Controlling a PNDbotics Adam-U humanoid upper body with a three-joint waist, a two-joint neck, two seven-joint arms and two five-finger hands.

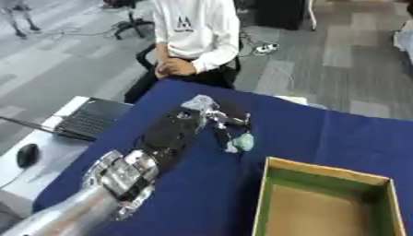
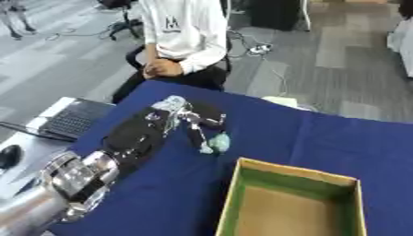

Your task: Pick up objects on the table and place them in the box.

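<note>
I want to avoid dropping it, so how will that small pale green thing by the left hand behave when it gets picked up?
The pale green thing looks small next to the left hand, so it is probably light. Its outline seems rounded, so it may roll or slip on the blue table if nudged. Its material cannot be made out, so stiffness is a guess. The box stands close by.

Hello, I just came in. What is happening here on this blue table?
The robot's left hand reaches over the blue table, and its fingers are closed on a small pale green object. The open cardboard box, green along its inner walls, stands to the right of the hand with nothing visible in it. The right hand is out of view.
</note>
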